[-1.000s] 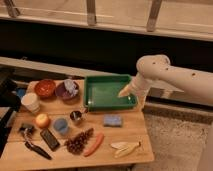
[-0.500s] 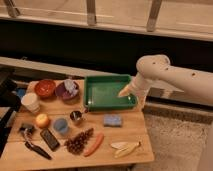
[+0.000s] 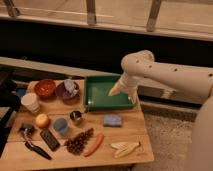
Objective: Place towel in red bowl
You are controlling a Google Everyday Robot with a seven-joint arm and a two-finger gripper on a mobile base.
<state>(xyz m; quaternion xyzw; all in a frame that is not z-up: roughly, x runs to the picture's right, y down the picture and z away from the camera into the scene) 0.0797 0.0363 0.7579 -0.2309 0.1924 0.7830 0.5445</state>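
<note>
My tool hangs over the green tray; it is spread. The towel sits crumpled in the purple bowl, beside the red bowl. It looks soft and light; I'd pinch a raised fold.

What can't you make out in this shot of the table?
Camera view:
1. Gripper, over the green tray: whether it holds anything, blurred.
2. Towel in the purple bowl: its folds, too small.
3. Table's left edge: hidden by a dark shape.
</note>
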